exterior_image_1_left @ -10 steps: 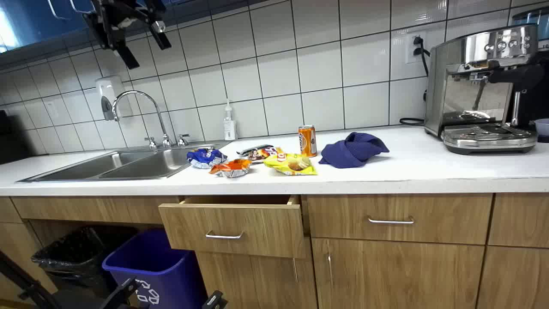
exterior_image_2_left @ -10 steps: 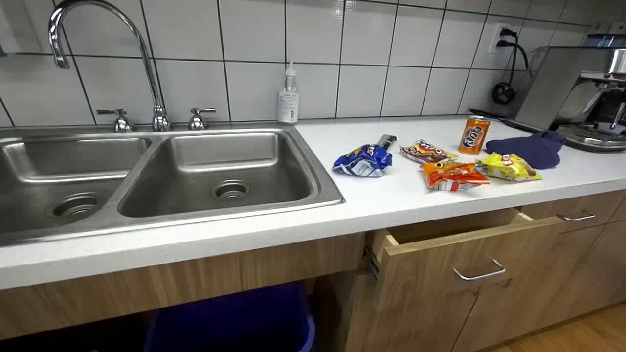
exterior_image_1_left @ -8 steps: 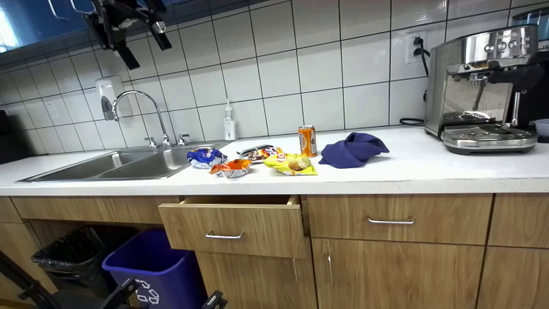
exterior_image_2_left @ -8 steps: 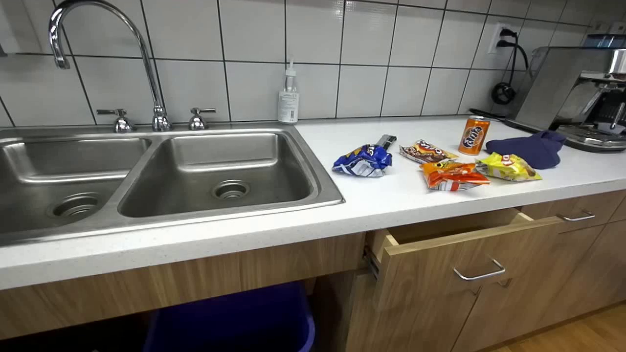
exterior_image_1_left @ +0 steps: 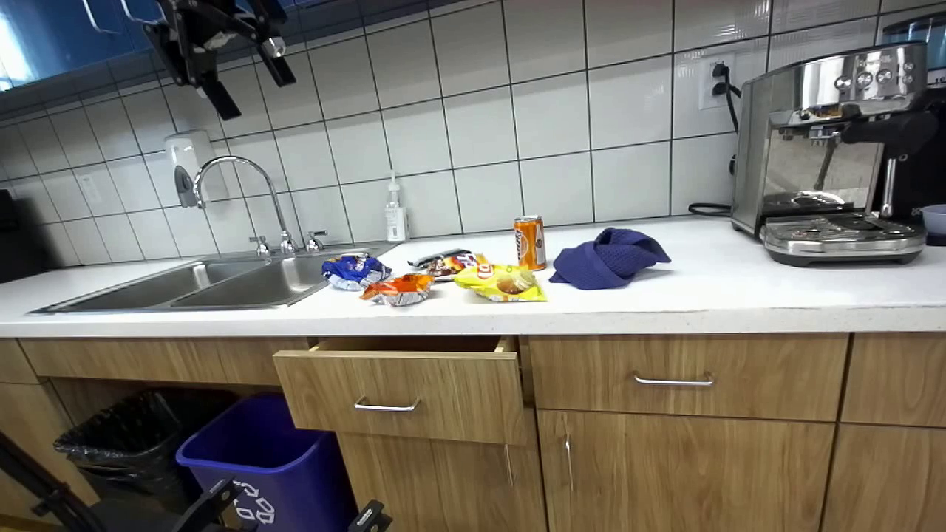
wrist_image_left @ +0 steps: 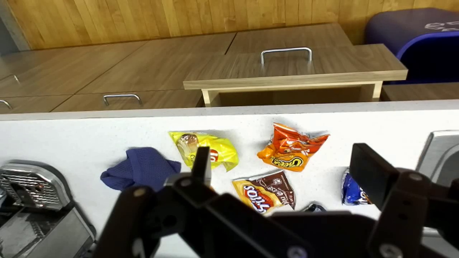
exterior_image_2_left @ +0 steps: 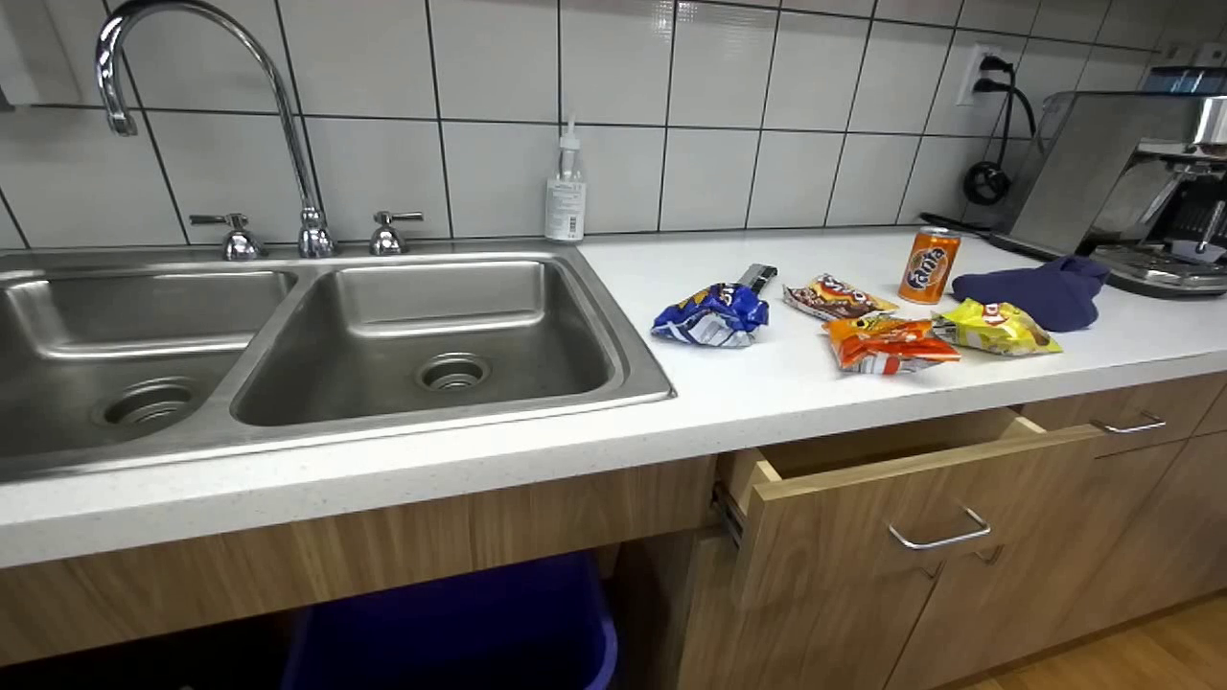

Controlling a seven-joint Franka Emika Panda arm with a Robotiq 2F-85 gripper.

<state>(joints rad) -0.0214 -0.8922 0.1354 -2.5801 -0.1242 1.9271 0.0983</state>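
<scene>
Gripper (exterior_image_1_left: 255, 94): mine, fingers (wrist_image_left: 371, 172) spread wide apart, nothing in their grasp; hung high above the bench (wrist_image_left: 71, 136), well apart from everything on it.
Fritos packet (wrist_image_left: 265, 191): brown and yellow, lying on the bench; seen between my fingers in the wrist view.
Cheetos packet (wrist_image_left: 294, 147): orange, crumpled, nearer the bench's front edge than the Fritos packet; also seen between my fingers.
Yellow packet (wrist_image_left: 222, 145): on the bench near the front edge, partly hidden by a finger in the wrist view.
Blue packet (exterior_image_2_left: 709, 316): crumpled, on the bench at the sink end of the group.
Black object (exterior_image_2_left: 758, 277): between the blue packet and the Fritos packet; I cannot tell what it is.
Fanta can (exterior_image_2_left: 929, 265): orange, upright, behind the yellow packet.
Cloth (wrist_image_left: 141, 168): navy, bunched, just beside the yellow packet.
Drawer (exterior_image_2_left: 920, 508): pulled partway out below the bench top.
Sink (exterior_image_2_left: 637, 359): steel, two basins, faucet (exterior_image_2_left: 314, 235) at the rear.
Pump bottle (exterior_image_2_left: 566, 206): upright, at the sink's back corner.
Coffee machine (exterior_image_1_left: 828, 162): steel, on the bench beyond the cloth.
Blue bin (exterior_image_1_left: 273, 484): under the bench, beside a black-lined bin (exterior_image_1_left: 140, 447).
</scene>
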